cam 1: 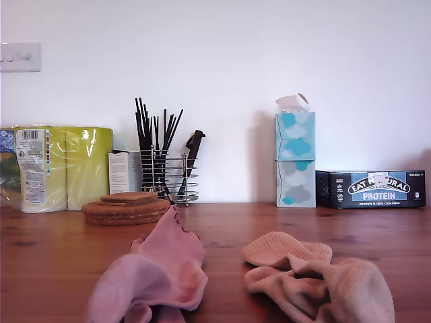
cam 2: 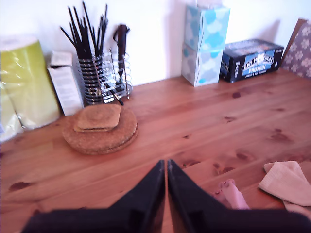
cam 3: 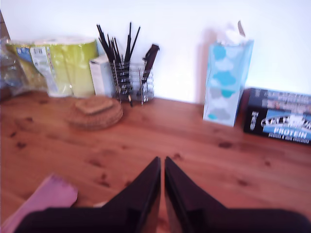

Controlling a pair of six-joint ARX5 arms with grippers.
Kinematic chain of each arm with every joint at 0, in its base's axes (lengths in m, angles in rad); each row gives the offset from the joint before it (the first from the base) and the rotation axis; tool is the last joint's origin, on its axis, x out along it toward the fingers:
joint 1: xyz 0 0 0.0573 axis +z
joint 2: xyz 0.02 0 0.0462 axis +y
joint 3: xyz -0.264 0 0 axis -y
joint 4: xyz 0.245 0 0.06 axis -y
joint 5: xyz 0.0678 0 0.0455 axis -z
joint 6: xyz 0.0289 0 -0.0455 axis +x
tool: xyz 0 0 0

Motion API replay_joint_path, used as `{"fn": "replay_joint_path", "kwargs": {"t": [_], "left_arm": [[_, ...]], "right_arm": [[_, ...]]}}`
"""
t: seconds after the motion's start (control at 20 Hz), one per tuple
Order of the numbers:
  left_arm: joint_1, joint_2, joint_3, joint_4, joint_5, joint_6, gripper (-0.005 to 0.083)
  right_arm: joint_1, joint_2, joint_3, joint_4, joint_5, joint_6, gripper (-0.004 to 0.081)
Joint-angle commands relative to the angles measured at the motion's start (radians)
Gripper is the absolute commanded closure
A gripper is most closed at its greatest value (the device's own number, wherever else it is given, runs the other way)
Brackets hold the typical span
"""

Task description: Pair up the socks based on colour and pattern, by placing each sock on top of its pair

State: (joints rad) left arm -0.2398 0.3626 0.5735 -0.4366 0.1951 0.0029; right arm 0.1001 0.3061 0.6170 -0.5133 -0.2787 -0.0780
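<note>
In the exterior view, rose-pink socks (cam 1: 168, 262) lie heaped together near the front of the wooden table, left of centre, one overlapping the other. Peachy-beige socks (cam 1: 316, 272) lie bunched together to their right. No arm shows in that view. My first gripper (cam 2: 166, 163) is shut with nothing in it and hovers over bare wood; a pink sock tip (cam 2: 231, 192) and a beige sock (cam 2: 287, 181) lie off to one side of it. My second gripper (cam 3: 162, 159) is also shut and empty, with a pink sock edge (cam 3: 48, 195) beside it.
Along the back wall in the exterior view stand a green kitchen-roll pack (cam 1: 64, 168), a small white box (cam 1: 124, 171), stacked cork mats (cam 1: 128, 207), a wire holder of black utensils (cam 1: 165, 176), two stacked tissue boxes (cam 1: 295, 160) and a dark protein-bar box (cam 1: 372, 189).
</note>
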Motion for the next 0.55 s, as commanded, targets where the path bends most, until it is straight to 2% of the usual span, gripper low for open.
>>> {"fn": "replay_joint_path", "kwargs": {"t": [0.0,0.5], "left_arm": [[-0.002,0.002,-0.007,-0.029,-0.002,-0.003,0.0796],[-0.002,0.018,-0.007,-0.125,-0.002,-0.003,0.0796]], "right_arm": [[0.004,0.013,-0.014,-0.033,0.001,0.002,0.0783],[0.004,0.038,-0.014,-0.153,0.000,0.002,0.0783]]}}
